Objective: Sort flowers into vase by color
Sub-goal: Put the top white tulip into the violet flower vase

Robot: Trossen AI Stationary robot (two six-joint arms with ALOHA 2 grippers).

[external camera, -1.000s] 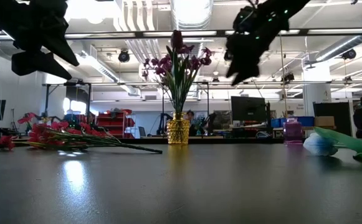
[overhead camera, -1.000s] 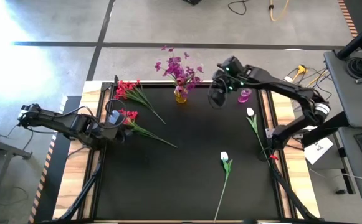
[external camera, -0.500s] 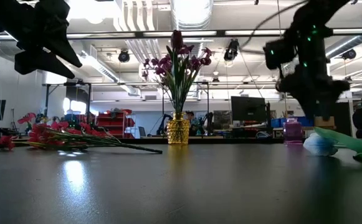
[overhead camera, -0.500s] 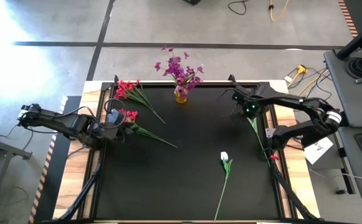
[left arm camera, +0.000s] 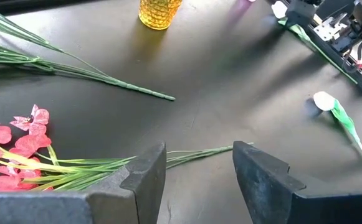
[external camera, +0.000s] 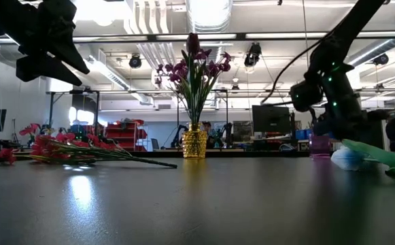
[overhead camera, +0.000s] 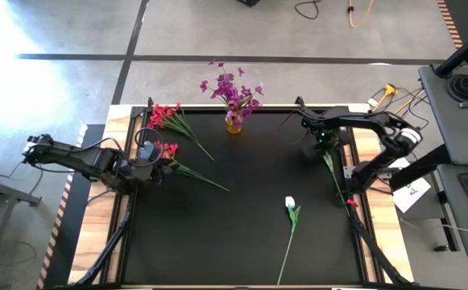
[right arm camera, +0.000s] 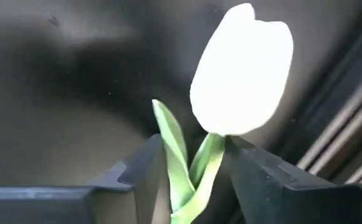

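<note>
On the black matte surface, right of centre in the high view, the right gripper straddles a white tulip bud, jaws open, stem between them, ready to grasp.

No writing, label, brand or number can be read anywhere: not on the arms, the worktop, the vase or the equipment in the room behind. The monitors and boxes back there are too small to make out.
</note>
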